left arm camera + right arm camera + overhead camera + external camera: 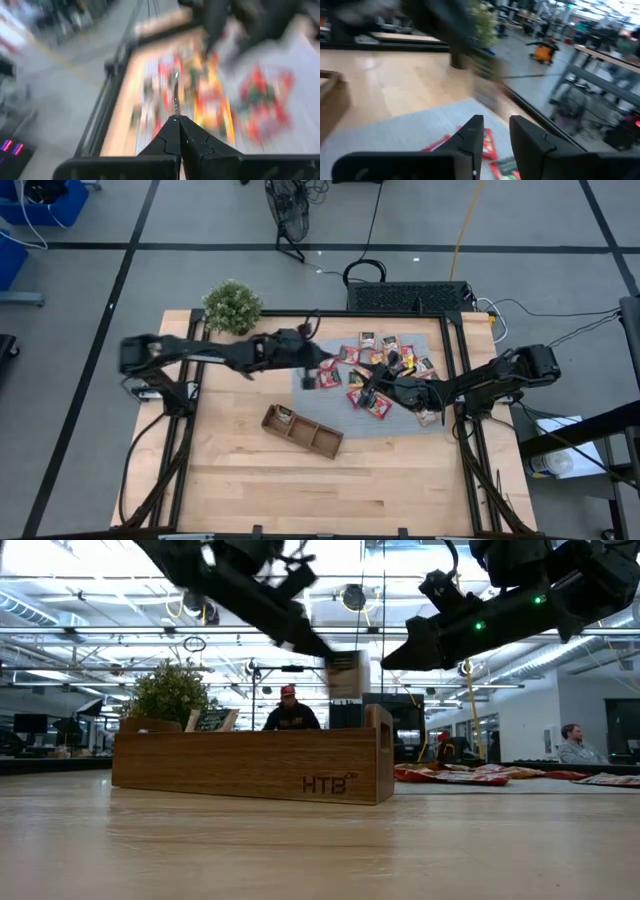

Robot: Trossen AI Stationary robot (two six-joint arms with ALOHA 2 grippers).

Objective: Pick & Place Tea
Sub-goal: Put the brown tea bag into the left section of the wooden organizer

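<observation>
From above, the tea sachets lie scattered on the grey mat beyond the wooden tray. At table level, the left gripper is clamped on one sachet by its edge, up in the air. Wrist view: the right gripper has its jaws parted, nothing in them. These look light, floppy and slick, so I'd pinch an edge.

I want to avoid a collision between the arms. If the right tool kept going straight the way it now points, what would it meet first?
Probably the left arm, the dark blurred shape crossing ahead of the right tool above the wooden table. Depth is unclear, so it might pass beside it.
</observation>
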